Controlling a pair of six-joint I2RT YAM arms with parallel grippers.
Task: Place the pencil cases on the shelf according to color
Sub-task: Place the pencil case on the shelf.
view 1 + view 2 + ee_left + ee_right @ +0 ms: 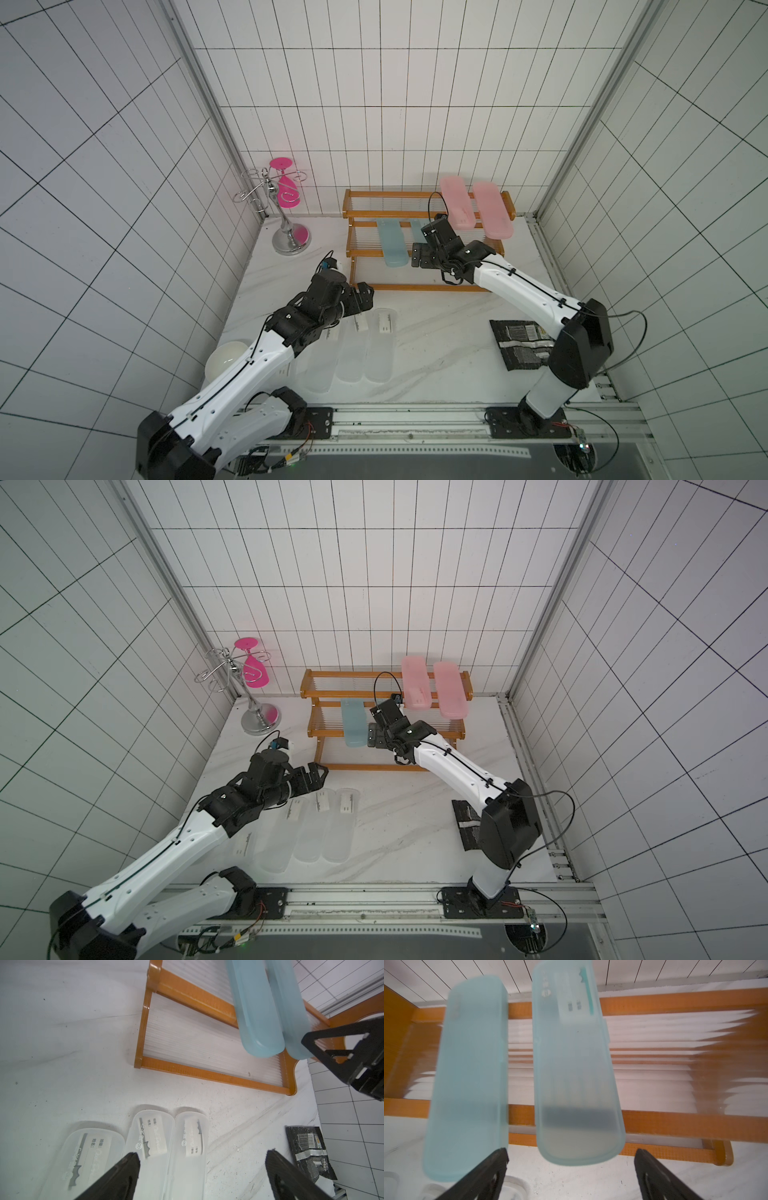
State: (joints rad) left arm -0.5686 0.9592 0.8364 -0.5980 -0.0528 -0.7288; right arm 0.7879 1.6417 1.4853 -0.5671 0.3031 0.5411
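1. Right wrist view: the right end effector [571, 1152] is spread open. Its two black fingers stand far apart and hold nothing.
2. The round end of the labelled teal-blue pencil case [575, 1084] sits just in front of the gap between those fingers. No finger pinches it.
3. The plain teal-blue pencil case [471, 1084] lies beside it, with a small gap between them. Both are long, flat and smooth, made of cloudy see-through plastic.
4. Both lie across the middle step of the shelf [675, 1124], and their ends poke out over its front bar. The shelf has orange-brown wood bars and thin clear rods.
5. In a top view, two pink pencil cases [456, 203] lie side by side on the top step.
6. In the left wrist view, the left end effector [201, 1154] is open and empty too. It hangs near the label ends of the frosted clear pencil cases [149, 1167], which lie side by side on the white, streaky surface [62, 1064].
7. A crinkly black foil packet [307, 1151] lies farther off.
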